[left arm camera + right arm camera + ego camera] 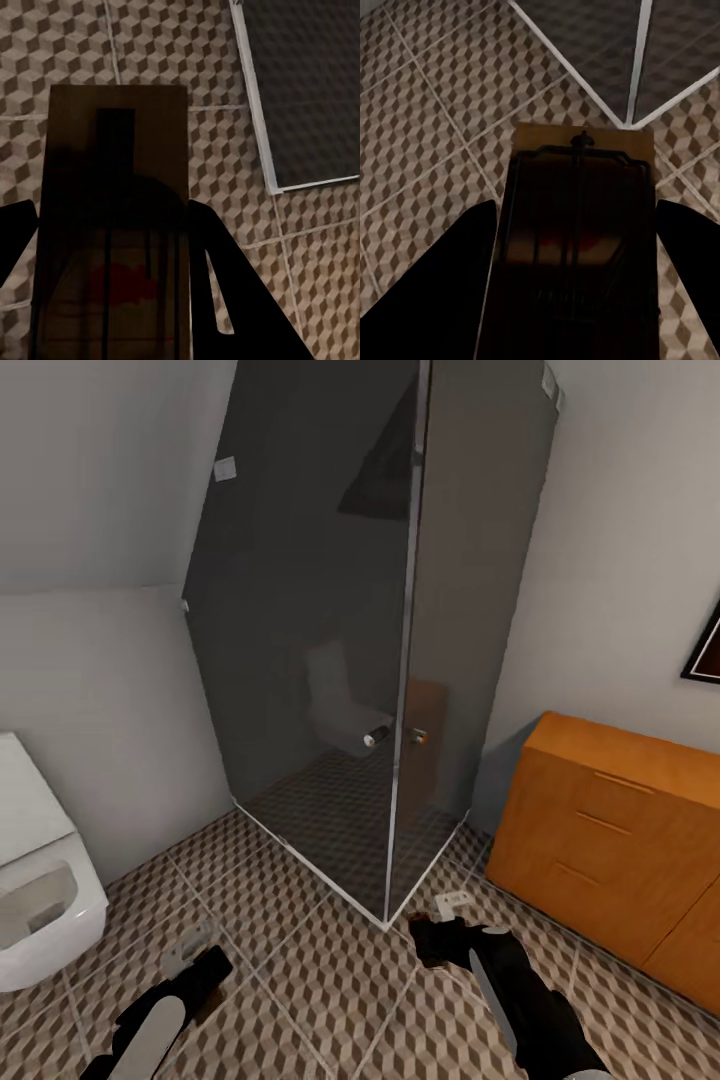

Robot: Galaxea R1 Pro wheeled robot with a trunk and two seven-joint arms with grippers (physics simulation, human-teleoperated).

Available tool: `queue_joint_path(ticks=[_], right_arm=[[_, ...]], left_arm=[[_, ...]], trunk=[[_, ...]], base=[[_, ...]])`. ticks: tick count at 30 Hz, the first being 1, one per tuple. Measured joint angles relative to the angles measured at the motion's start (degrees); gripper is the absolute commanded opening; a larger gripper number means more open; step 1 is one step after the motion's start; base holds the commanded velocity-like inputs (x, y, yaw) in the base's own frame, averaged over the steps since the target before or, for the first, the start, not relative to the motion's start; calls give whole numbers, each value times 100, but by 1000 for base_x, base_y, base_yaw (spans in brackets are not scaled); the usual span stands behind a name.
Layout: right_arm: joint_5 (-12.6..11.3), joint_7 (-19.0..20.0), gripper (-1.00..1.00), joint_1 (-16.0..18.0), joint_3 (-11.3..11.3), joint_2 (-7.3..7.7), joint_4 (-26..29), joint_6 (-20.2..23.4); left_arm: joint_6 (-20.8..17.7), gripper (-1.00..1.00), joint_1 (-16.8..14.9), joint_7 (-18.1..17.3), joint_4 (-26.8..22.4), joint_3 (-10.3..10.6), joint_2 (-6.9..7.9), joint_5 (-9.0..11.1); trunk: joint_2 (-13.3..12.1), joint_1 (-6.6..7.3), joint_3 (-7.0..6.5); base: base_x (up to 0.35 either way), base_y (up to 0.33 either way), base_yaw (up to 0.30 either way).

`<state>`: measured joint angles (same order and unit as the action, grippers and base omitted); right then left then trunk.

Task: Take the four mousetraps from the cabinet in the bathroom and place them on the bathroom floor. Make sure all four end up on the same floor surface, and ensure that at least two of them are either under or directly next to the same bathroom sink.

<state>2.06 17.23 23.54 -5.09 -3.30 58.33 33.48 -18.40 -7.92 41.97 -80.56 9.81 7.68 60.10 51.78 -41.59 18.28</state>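
Tan wood fills the space between the fingers in both wrist views: the left gripper (pixel 112 247) is clenched on 1 mousetrap (pixel 112 187), and the right gripper (pixel 577 255) is clenched on a second mousetrap (pixel 577 225) whose dark wire frame and reddish patch show plainly. From the head view these traps read as small pale slips at the gripper tips, the left one (pixel 190 940) and the right one (pixel 455 901), both held above the bathroom floor (pixel 300 980) and not lying on it. The head view alone gives the setting: a dark glass shower enclosure (pixel 400 610) straight ahead, the orange-tan cabinet (pixel 610 830) against the wall at the right with its drawers shut, and a white toilet (pixel 40 900) at the left edge. The right gripper (pixel 440 935) hangs just off the shower's near corner, with the pale metal base rail visible in both wrist views. Open cube-patterned tile lies between the 2 arms and toward the toilet; the cabinet front stands near the right arm. Any printing on the traps is too dark to read.
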Motion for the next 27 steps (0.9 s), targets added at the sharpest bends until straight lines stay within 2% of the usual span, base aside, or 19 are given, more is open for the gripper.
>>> queue_joint_path(ticks=[3,5,6,10,12,13,15,23,26,27], right_arm=[[29,-146,-100,31,-13,-193,-120,2],[63,-404,-100,93,-91,-369,-406,-7],[71,-563,-100,181,-193,-460,-676,-51],[63,-784,-100,546,-411,-616,-1485,-434],[56,-836,-100,709,-473,-663,-1782,-642],[48,-871,-100,822,-507,-670,-1984,-775],[43,-883,-100,865,-517,-670,-2063,-827],[59,-898,-100,904,-521,-670,-2136,-878],[52,-899,-100,909,-519,-670,-2139,-879],[35,-896,-100,930,-514,-670,-2140,-877]], left_arm=[[-44,-100,-31,24,199,-104,13,84],[-48,-100,-67,17,372,-143,18,111],[-48,-100,-115,12,526,-184,18,120],[-38,-100,-302,-2,1130,-384,-5,138],[-34,-100,-392,-13,1454,-531,-17,145],[-32,-100,-447,-26,1697,-676,-5,138],[-29,-100,-466,-34,1793,-732,1,133],[-38,-100,-527,-71,1879,-763,-37,102],[-63,-100,-579,-230,1884,-747,-48,108],[-77,-100,-615,-380,1885,-744,-51,123]], trunk=[[120,-66,54],[200,-110,90],[240,-132,108],[401,-220,179],[481,-264,215],[521,-286,233],[602,-329,269],[923,-505,413],[1043,-571,467],[1083,-593,484]], base=[[0,0,289],[0,0,289],[0,0,290],[0,0,292],[0,0,292],[0,0,292],[0,0,292],[0,0,292],[0,0,292],[0,0,292]])
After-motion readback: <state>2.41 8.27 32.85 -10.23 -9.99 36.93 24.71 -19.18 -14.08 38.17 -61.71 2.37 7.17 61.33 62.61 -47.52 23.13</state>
